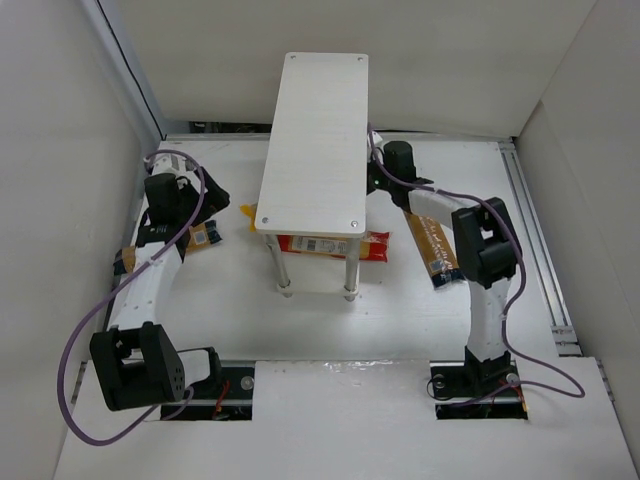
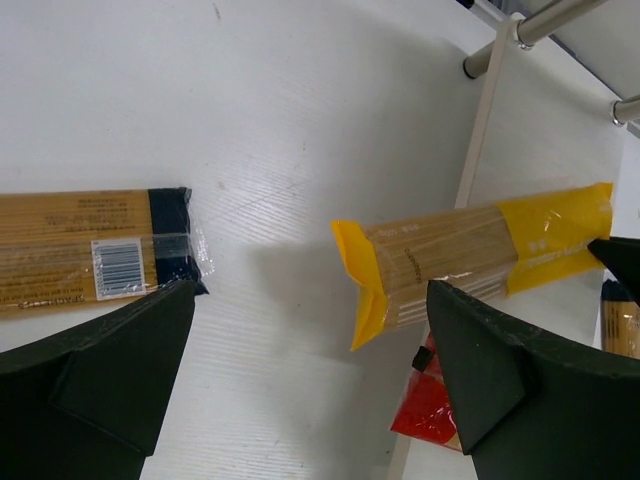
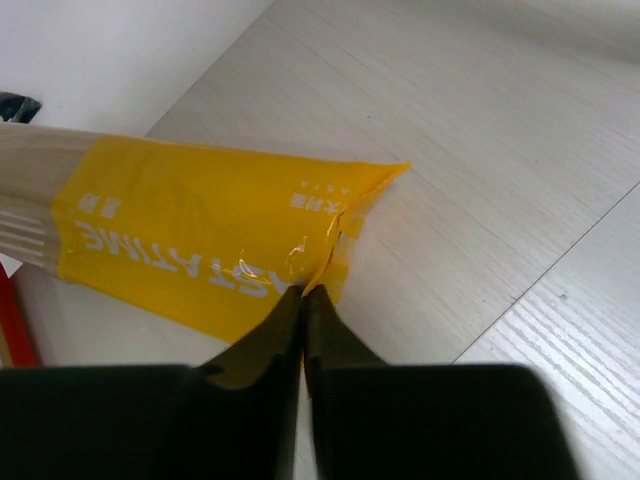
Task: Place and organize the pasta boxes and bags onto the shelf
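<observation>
My right gripper [image 3: 304, 293] is shut on the end seam of a yellow-orange pasta bag [image 3: 190, 235], which lies over the shelf's lower whitish board [image 3: 480, 150]. In the left wrist view the same bag [image 2: 470, 255] hangs between the shelf legs [image 2: 485, 110]. My left gripper [image 2: 310, 370] is open and empty above the table, left of the shelf [image 1: 315, 140]. A golden-brown pack with a navy end [image 2: 90, 250] lies by its left finger. A red pack [image 1: 330, 243] lies under the shelf's front. Another golden-brown pack [image 1: 432, 245] lies to the right.
White walls close in the table on the left, back and right. A metal rail [image 1: 535, 240] runs along the right side. The right arm [image 1: 485, 250] stands over the right-hand pack. A further pack end [image 1: 128, 258] shows under the left arm.
</observation>
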Action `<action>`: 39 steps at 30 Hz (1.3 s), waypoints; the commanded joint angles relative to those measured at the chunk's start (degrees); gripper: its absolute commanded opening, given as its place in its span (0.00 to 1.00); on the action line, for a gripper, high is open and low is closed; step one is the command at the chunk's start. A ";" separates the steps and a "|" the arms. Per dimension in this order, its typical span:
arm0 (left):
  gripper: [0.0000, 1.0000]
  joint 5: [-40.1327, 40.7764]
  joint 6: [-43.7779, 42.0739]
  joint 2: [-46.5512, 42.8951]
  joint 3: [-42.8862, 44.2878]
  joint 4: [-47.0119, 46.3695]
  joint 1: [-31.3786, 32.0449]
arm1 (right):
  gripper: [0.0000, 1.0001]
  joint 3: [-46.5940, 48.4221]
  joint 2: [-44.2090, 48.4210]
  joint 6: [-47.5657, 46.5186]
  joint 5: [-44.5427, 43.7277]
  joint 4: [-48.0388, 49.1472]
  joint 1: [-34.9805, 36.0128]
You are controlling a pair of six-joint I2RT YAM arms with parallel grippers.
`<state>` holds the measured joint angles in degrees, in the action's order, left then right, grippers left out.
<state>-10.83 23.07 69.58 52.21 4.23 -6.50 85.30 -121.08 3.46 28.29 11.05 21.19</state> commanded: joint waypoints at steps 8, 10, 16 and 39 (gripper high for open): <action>1.00 4.50 4.17 -0.15 -1.05 -0.37 -0.27 | 0.00 -15.12 8.38 9.18 -6.93 9.14 -2.64; 1.00 5.03 4.79 -0.15 -1.05 0.16 -0.27 | 0.00 -19.10 10.24 13.75 -6.94 16.35 -4.57; 1.00 10.82 9.79 0.47 -0.53 4.55 -0.27 | 0.00 -29.48 17.89 16.40 -9.84 21.38 -5.90; 1.00 15.93 38.45 11.80 2.29 16.52 -12.65 | 1.00 -42.49 39.85 11.21 -2.19 22.00 -9.76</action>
<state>7.42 58.92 78.85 52.73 20.58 -16.95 44.25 -84.95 15.49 25.98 30.46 14.63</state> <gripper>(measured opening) 0.997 0.998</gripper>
